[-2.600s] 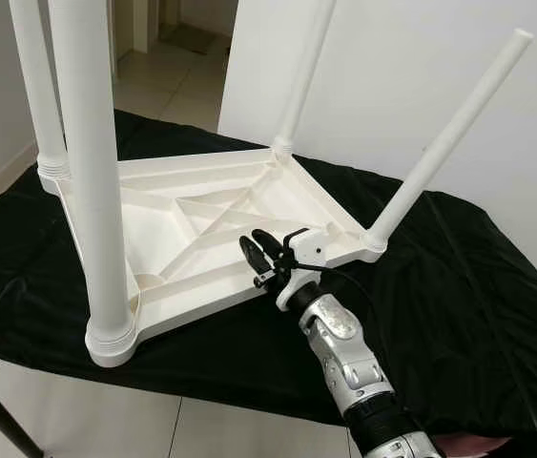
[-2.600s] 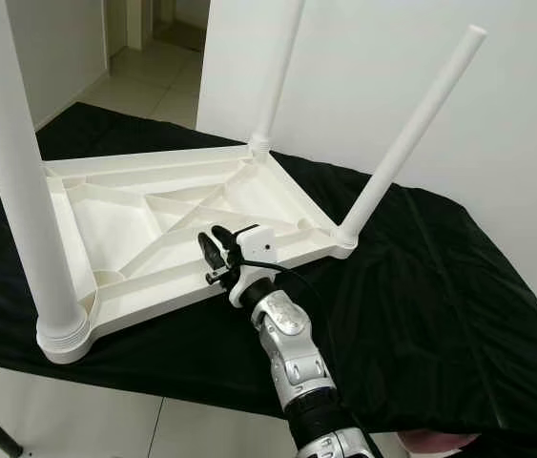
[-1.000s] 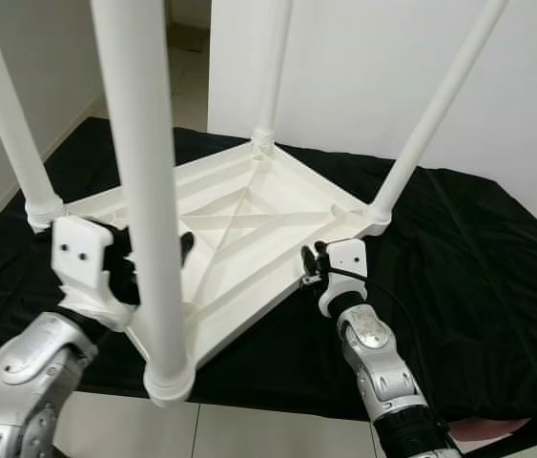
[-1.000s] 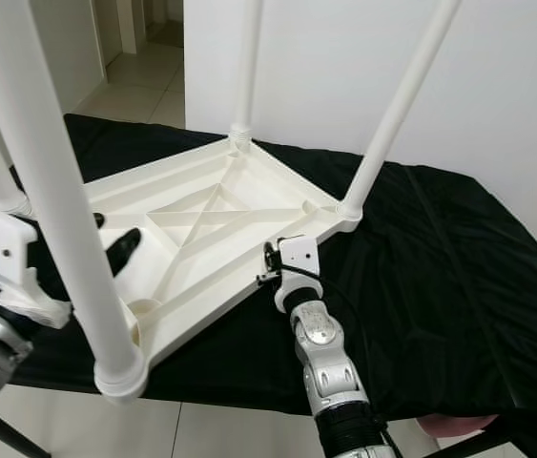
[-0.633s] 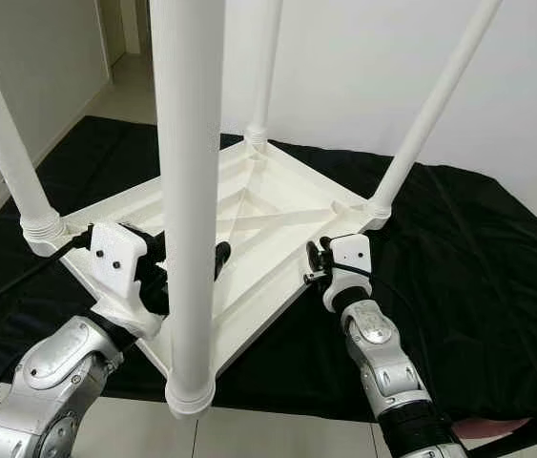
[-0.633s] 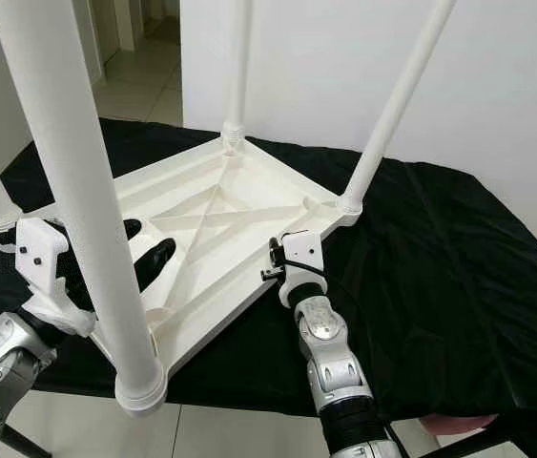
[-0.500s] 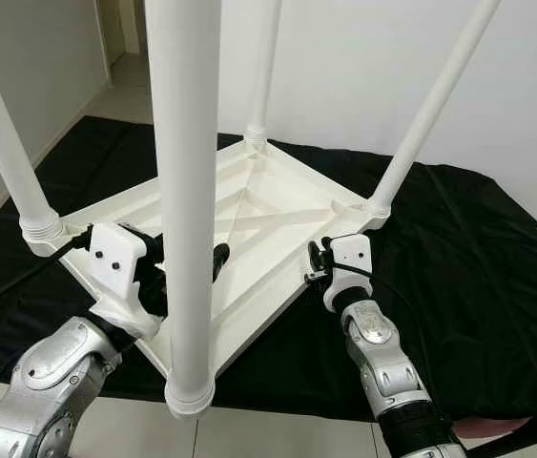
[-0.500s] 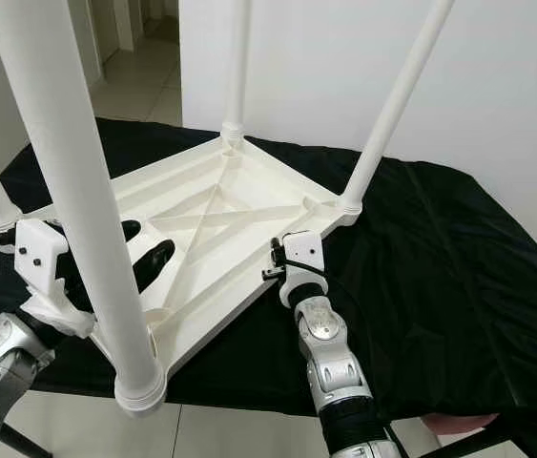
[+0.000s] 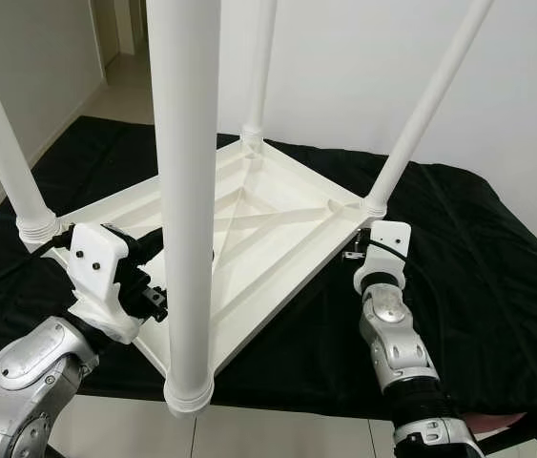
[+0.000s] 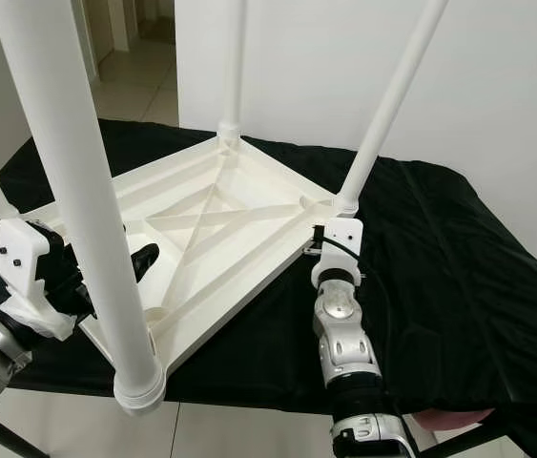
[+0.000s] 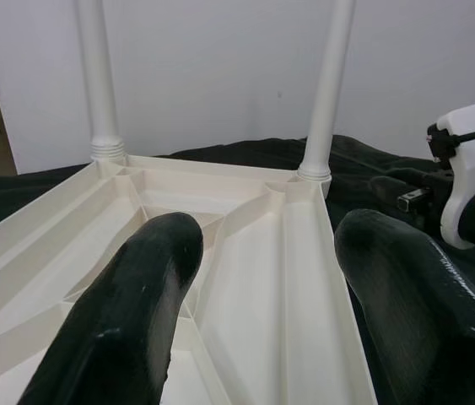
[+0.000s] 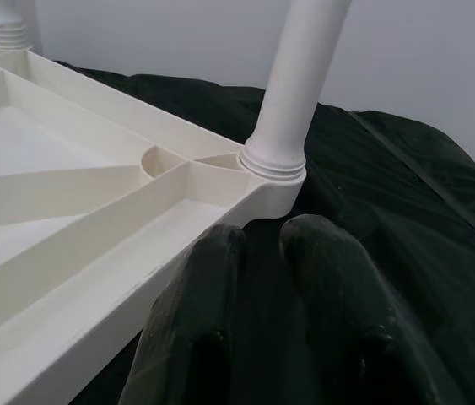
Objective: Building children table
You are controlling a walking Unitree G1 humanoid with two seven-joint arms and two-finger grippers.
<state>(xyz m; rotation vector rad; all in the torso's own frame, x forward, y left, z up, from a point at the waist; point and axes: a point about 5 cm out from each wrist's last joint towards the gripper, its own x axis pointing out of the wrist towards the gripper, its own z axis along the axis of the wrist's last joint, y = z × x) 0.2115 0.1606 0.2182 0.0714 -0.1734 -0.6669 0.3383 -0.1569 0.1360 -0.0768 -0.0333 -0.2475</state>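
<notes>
Sliding along the rim toward the far corner leg, the right gripper (image 12: 275, 245) is sitting closed, empty. Left gripper (image 11: 262, 278) is straddling, spread, the upturned table (image 9: 278, 205), legs skyward, on black cloth (image 9: 478, 248).

Left gripper (image 11: 254, 287) is raised at the robot's lower left, its two black fingers spread wide. Right gripper (image 12: 258, 253) reaches forward on a silver arm, fingers nearly together.
</notes>
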